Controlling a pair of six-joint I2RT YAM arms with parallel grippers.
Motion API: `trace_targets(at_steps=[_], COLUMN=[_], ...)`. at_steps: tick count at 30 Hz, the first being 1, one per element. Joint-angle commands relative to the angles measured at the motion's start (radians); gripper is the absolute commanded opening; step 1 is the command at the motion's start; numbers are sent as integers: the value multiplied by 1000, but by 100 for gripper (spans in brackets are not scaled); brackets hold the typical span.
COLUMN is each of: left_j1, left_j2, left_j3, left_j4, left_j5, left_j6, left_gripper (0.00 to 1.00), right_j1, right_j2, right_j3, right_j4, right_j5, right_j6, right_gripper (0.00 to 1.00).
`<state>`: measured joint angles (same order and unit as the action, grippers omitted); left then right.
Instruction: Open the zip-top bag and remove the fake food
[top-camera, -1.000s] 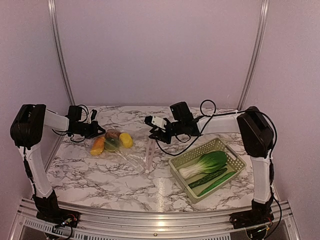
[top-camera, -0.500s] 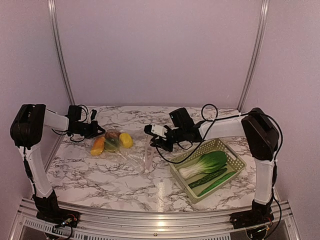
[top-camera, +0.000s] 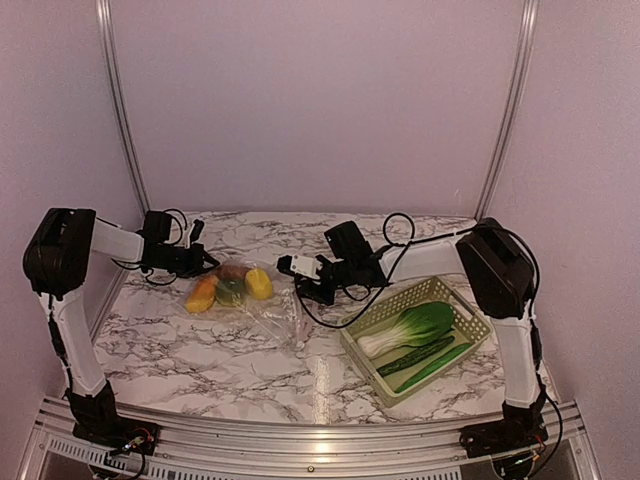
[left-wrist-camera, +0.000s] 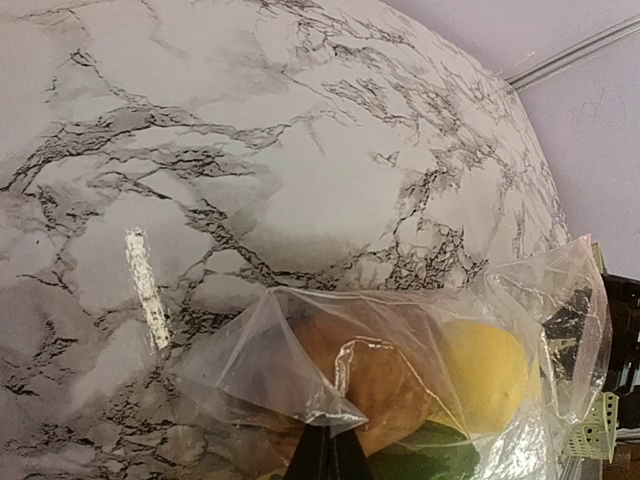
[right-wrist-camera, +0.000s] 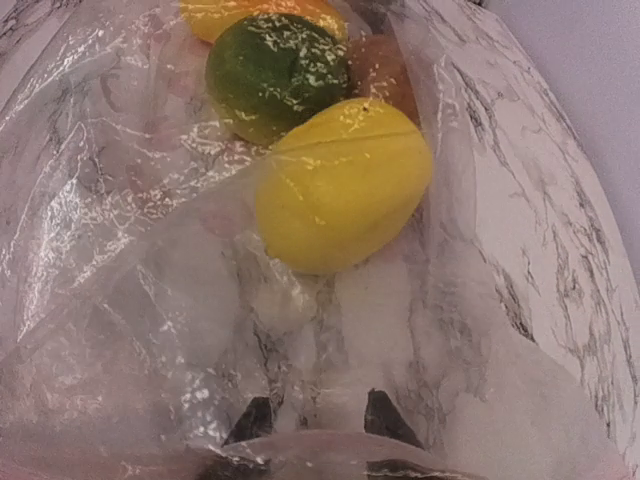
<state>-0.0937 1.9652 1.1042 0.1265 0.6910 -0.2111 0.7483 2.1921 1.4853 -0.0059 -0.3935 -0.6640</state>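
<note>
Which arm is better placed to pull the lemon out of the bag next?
Right. The right gripper, open, sits at the mouth of the bag, aimed at the lemon; the left gripper is shut on the bag's other end.

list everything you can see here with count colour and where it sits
zip-top bag: 1, clear, on the table left of centre
lemon: 1, yellow, inside the bag
green fruit: 1, dark green, inside the bag beside the lemon
orange-yellow fruit: 1, inside the bag, left end
potato: 1, brown, inside the bag
basket: 1, pale yellow-green lattice, right side of the table
bok choy: 1, green and white, in the basket
cucumber: 1, dark green, in the basket
long green piece: 1, brighter green, in the basket beside the cucumber
table: 1, white marble pattern
left gripper: 1, black, pinching the bag's plastic
right gripper: 1, black fingertips apart at the bag's other end
</note>
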Motion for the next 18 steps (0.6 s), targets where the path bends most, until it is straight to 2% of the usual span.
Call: trace_targets(at_steps=[1, 10, 18], left_j1=[-36, -112, -114], left_j2=[19, -4, -17], left_j3=[1, -27, -110], left_j4=[-56, -70, 30], left_j5=[34, 17, 28], left_j6=[43, 64, -10], left_gripper=[0, 0, 0], right_j1=[39, 68, 78], right_j2=[14, 30, 7], right_j3=[8, 23, -52], right_j4=[100, 175, 208], right_j5=[16, -7, -8], right_j6=[-6, 71, 188], right_gripper=[34, 46, 57])
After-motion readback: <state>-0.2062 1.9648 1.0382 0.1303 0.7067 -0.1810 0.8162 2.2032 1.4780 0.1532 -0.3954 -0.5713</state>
